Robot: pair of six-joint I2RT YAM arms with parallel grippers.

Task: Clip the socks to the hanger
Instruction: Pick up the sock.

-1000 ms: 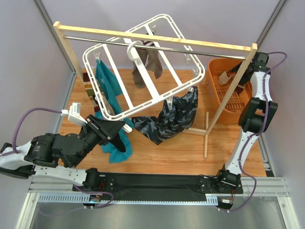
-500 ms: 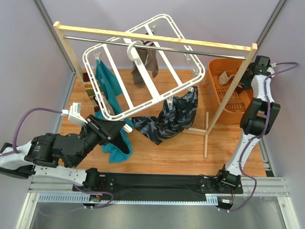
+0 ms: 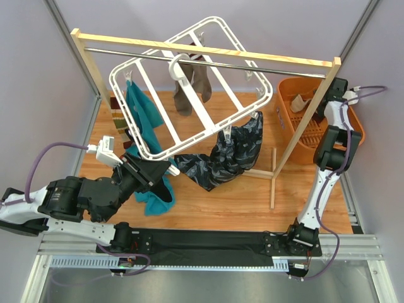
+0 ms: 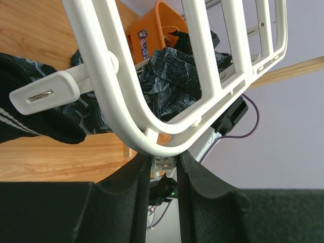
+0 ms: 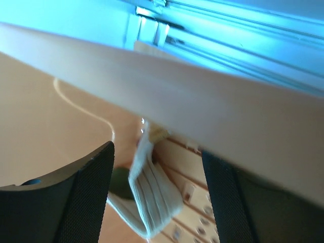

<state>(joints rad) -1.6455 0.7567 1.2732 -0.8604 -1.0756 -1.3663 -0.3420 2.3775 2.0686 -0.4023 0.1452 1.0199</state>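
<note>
The white hanger (image 3: 189, 95) hangs tilted from the rack's rail. A teal sock (image 3: 137, 112) hangs at its left side and a grey-brown sock (image 3: 189, 88) near its hook. My left gripper (image 3: 165, 169) sits at the hanger's near corner, shut on a small white clip (image 4: 163, 164) under the rim (image 4: 126, 116). A black sock (image 4: 43, 126) shows beside another clip (image 4: 45, 93). My right gripper (image 5: 157, 202) is open above a pale ribbed sock (image 5: 152, 195) in the orange basket (image 3: 285, 123), without touching it.
A wooden rack (image 3: 202, 50) with a metal rail spans the scene, and its right post (image 3: 303, 126) crosses in front of the right arm. A dark patterned cloth (image 3: 227, 154) hangs below the hanger. Another teal sock (image 3: 151, 196) and a striped sock (image 3: 115, 117) lie on the table.
The right arm has swung further in behind the rack's post toward the basket. The left arm has edged right, and the hanger has shifted slightly right.
</note>
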